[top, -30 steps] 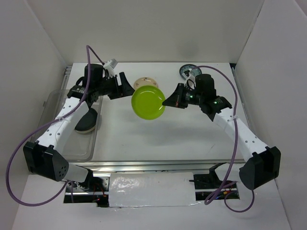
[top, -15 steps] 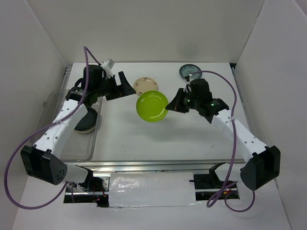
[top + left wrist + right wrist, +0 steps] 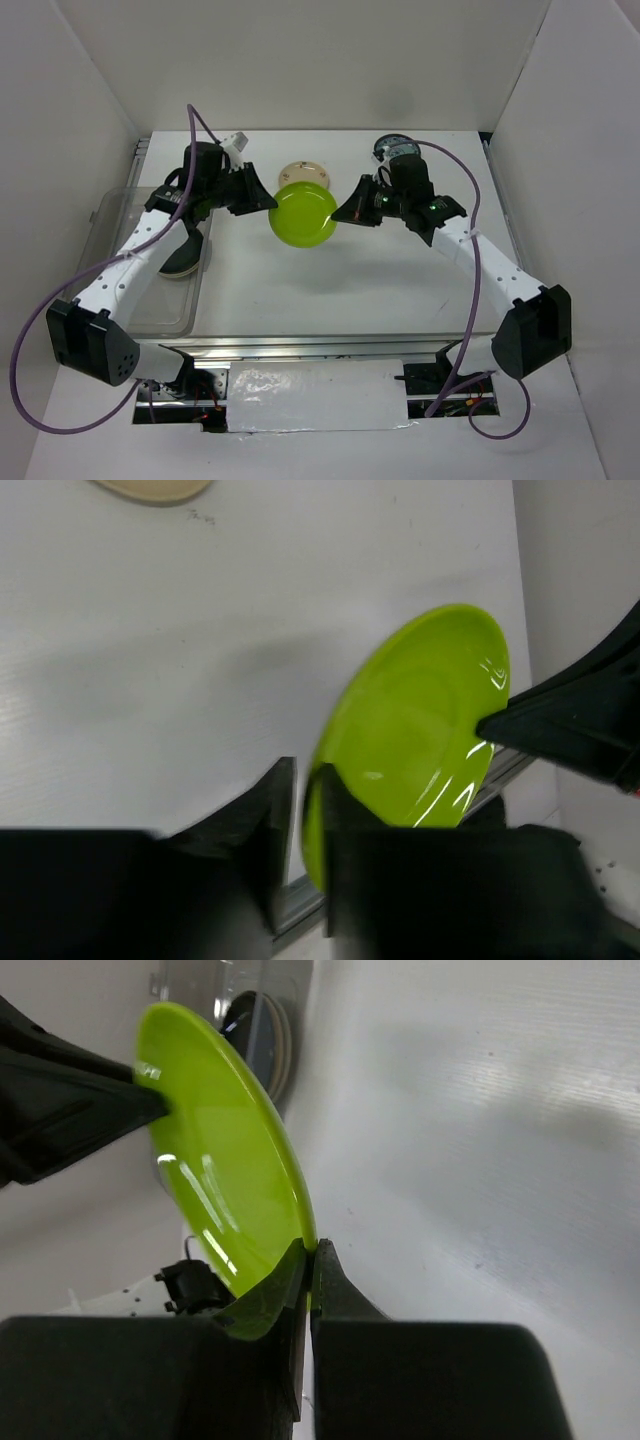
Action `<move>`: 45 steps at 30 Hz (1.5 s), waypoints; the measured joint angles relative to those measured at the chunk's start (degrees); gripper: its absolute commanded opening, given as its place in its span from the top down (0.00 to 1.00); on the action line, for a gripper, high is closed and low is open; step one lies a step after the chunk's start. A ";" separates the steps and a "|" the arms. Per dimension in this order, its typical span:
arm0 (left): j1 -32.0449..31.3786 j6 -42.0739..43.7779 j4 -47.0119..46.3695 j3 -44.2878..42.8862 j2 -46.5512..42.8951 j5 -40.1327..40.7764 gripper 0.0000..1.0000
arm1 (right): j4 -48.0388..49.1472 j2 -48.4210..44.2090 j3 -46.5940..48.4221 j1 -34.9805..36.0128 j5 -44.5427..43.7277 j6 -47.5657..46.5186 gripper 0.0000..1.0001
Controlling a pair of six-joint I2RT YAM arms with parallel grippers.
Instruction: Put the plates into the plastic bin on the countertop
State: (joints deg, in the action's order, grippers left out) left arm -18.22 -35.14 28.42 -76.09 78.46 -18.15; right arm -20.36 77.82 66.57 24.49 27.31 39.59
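Observation:
A lime green plate (image 3: 302, 214) hangs tilted on edge above the countertop (image 3: 330, 280), held from the right side. My right gripper (image 3: 342, 212) is shut on its right rim (image 3: 312, 1256). My left gripper (image 3: 270, 198) has its jaws closing around the opposite rim (image 3: 305, 800), the green edge not yet pinched between the fingers. The plastic bin (image 3: 140, 305) stands at the left with a glossy black plate (image 3: 182, 255) in it. A cream plate (image 3: 303, 171) and a teal patterned plate (image 3: 390, 148) lie flat at the back of the countertop.
White walls close in the left, back and right sides. A metal rail (image 3: 320, 345) runs along the front edge. Purple cables loop from both arms.
The right gripper carried the green plate back to the left. The left gripper, wide open a moment ago, moved onto the plate's left rim and is closing on it.

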 measured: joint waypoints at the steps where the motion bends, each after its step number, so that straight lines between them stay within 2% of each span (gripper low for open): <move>1: 0.00 -0.28 -0.07 0.13 0.09 -0.20 0.84 | 0.28 0.28 0.35 -0.02 0.33 0.17 1.00; 4: 0.02 0.76 -0.13 0.26 0.15 -1.03 0.88 | 0.90 1.68 1.44 -0.44 0.70 0.94 1.00; 6: 0.09 0.81 -0.37 0.26 0.15 -1.16 1.00 | 1.25 3.02 2.23 -0.98 1.31 1.05 1.00; 8: 0.52 0.70 -0.83 0.37 0.17 -1.38 1.00 | 2.10 4.20 2.54 -1.42 2.62 1.36 0.96; 9: 0.76 0.63 -1.22 0.50 0.17 -1.68 1.00 | 2.64 4.68 2.54 -1.57 3.45 1.57 0.76; 10: 1.20 0.59 -1.51 0.83 0.15 -1.88 1.00 | 3.30 5.01 2.51 -1.73 4.02 1.95 0.48; 11: 1.68 0.11 -2.03 1.36 -0.04 -1.88 1.00 | 4.24 5.25 2.45 -1.95 4.98 2.84 0.01; 14: 4.15 -2.93 -2.16 4.48 -1.99 0.02 1.00 | 8.39 4.98 1.60 -2.86 6.34 4.13 0.00; 16: 8.61 -5.62 0.13 6.97 -5.27 4.20 1.00 | 9.90 3.89 -0.48 -4.28 6.05 4.48 0.00; 21: 31.15 -11.91 3.52 14.16 -15.74 15.19 1.00 | 10.29 1.73 -6.84 -8.87 4.55 4.44 0.00; 24: 40.72 -13.73 3.39 19.32 -18.23 18.12 1.00 | 10.38 0.92 -10.14 -9.51 4.39 4.22 0.00; 27: 44.17 -14.82 3.30 23.78 -16.50 19.23 1.00 | 10.38 0.68 -11.61 -9.51 4.63 3.76 0.00; 34: 44.68 -16.20 0.85 24.83 -8.50 19.56 1.00 | 10.34 0.66 -11.50 -9.46 5.03 0.68 0.00; 36: 44.70 -16.26 0.48 24.30 -7.41 19.78 0.90 | 10.34 0.66 -11.39 -9.46 4.98 0.00 0.00; 37: 44.72 -16.26 0.35 24.22 -7.28 19.96 0.81 | 10.32 0.66 -11.37 -9.46 4.98 -0.26 0.00; 38: 44.72 -16.28 0.35 24.22 -7.28 20.33 0.47 | 10.14 0.68 -11.21 -9.46 4.98 -0.46 0.00; 39: 44.72 -16.11 0.48 24.13 -7.30 20.65 0.30 | 9.90 0.76 -10.86 -9.46 4.98 -0.57 0.00; 40: 44.72 -16.15 0.76 23.96 -7.30 20.90 0.01 | 9.70 1.07 -10.27 -9.46 4.98 -0.72 0.00; 45: 44.81 -15.63 2.34 23.67 -8.46 20.96 0.01 | 9.66 5.46 -4.37 -9.33 4.44 -0.87 0.00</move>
State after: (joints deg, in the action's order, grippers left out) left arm 26.59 -50.76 30.76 -52.42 70.00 2.81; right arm -10.70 83.29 62.19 15.16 31.75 38.72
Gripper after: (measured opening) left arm 0.992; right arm 0.997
